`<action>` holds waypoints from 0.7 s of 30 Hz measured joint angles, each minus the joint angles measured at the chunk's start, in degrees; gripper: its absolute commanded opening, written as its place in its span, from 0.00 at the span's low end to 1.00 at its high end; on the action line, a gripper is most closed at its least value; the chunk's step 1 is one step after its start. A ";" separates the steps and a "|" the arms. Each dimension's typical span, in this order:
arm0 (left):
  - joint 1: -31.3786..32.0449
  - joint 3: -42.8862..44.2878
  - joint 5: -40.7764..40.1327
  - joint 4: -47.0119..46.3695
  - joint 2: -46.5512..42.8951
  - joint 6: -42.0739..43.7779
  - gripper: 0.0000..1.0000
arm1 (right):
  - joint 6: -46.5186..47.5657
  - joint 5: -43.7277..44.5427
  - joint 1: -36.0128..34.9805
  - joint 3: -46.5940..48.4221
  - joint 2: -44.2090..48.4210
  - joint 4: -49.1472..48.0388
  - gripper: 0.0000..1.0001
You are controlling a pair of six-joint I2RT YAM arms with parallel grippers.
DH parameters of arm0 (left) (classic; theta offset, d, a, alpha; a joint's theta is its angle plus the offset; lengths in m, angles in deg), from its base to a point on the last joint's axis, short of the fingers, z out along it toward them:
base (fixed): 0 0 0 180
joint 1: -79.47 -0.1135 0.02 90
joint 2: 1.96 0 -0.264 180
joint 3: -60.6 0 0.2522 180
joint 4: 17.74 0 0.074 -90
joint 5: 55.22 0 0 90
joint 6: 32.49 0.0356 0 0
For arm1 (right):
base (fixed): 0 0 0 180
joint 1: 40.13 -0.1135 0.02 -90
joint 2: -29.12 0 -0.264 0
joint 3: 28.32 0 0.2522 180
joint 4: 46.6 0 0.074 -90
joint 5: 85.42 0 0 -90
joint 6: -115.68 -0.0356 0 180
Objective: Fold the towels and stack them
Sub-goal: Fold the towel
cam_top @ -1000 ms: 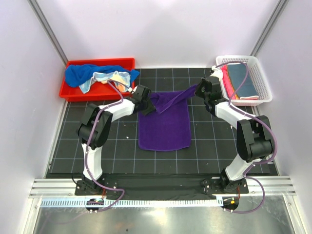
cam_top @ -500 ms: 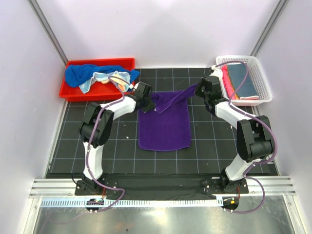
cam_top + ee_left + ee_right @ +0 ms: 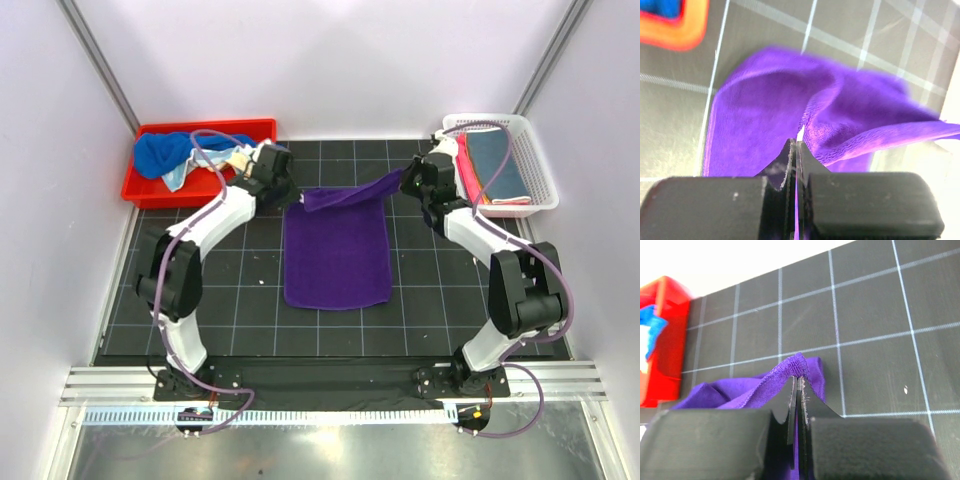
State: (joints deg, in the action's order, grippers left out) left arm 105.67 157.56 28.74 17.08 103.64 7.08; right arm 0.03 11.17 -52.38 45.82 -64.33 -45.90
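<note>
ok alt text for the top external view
The left gripper and right gripper, both shut, hold the far corners of a purple towel raised above a black gridded mat. A red bin of loose towels sits far left, a white mesh basket of folded towels far right.

The red bin [image 3: 145, 195] sits close outside the left gripper [image 3: 288, 192], and the white basket [image 3: 535, 208] outside the right gripper [image 3: 407, 184]. The purple towel [image 3: 335, 260] spans between their jaws, with open mat [image 3: 240, 290] nearer the bases.

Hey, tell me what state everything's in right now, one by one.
Purple towel: flat on the mat, far edge lifted.
Left gripper: shut on its far left corner.
Right gripper: shut on its far right corner.
Blue towel: crumpled in red bin.
Slate towel: folded in basket.
</note>
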 measured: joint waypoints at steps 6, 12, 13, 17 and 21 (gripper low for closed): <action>-4.26 6.40 0.55 1.40 -2.23 1.90 0.00 | -0.17 -2.05 0.00 3.89 1.20 0.33 0.01; -8.04 16.24 2.27 3.89 0.24 4.48 0.00 | -1.11 -4.37 0.00 10.60 0.83 -0.04 0.01; -8.35 17.81 2.69 4.20 0.87 4.87 0.00 | -1.29 -4.72 0.00 11.52 0.66 -0.46 0.01; -9.25 23.17 5.27 5.84 3.41 6.93 0.00 | -1.60 -5.49 0.00 13.05 0.31 -1.14 0.01; -9.81 24.15 7.93 8.20 4.07 9.11 0.00 | -1.70 -6.86 -0.02 12.24 0.26 -1.64 0.01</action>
State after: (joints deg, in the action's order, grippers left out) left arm 95.85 181.71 36.67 25.27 107.71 16.19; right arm -1.68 4.31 -52.40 58.06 -64.07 -47.54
